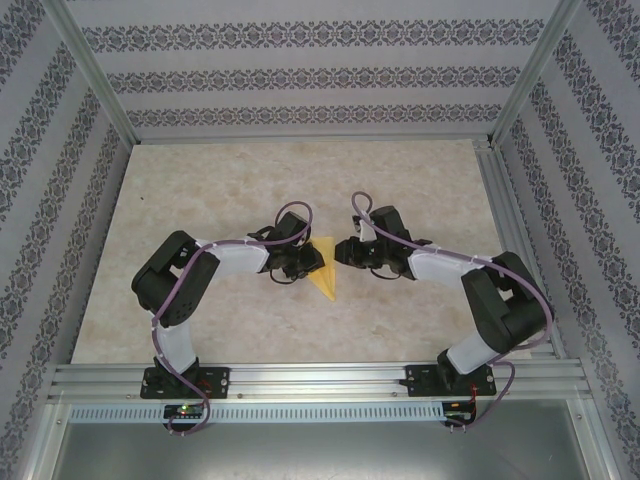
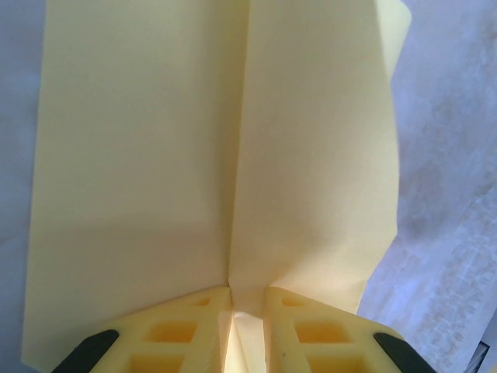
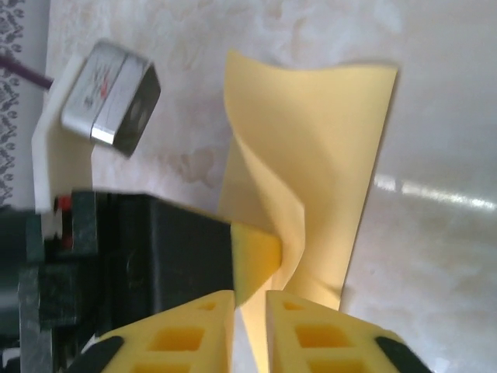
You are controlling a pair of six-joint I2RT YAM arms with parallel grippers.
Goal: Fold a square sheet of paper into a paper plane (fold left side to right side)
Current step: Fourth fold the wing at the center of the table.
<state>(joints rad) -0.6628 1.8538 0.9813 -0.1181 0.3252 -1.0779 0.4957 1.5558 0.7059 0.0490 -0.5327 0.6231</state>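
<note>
Left wrist view: yellow sheet of paper (image 2: 311, 155) runs straight ahead of the left gripper (image 2: 247, 297), with its centre crease in line with the gap between the jaws. The jaws are nearly together but not yet clamped on the sheet at the crease. The sheet's right edge is wavy. Right wrist view: right gripper (image 3: 250, 299) is at the sheet's near end, its jaws a narrow slot apart with a paper edge in the slot; cannot tell whether it is clamped or loose. The left gripper's yellow fingertip (image 3: 258, 260) sits just above that slot, against the sheet, which twists upward beyond it. Top external view: the sheet is a small pointed wedge between the two grippers, closer to the left one, with its tip toward the arm bases. Surface: beige marbled table top (image 1: 200, 200), with glare streaks to the right of the right gripper. Room: walls (image 1: 300, 80) in grey patterned bands, aluminium rail (image 1: 320, 378) along the near edge. Hidden: the fingers cut off the sheet's near end in both wrist views, so its full outline is unreadable. A silver box on a white bracket (image 3: 109, 97) is blurred.
</note>
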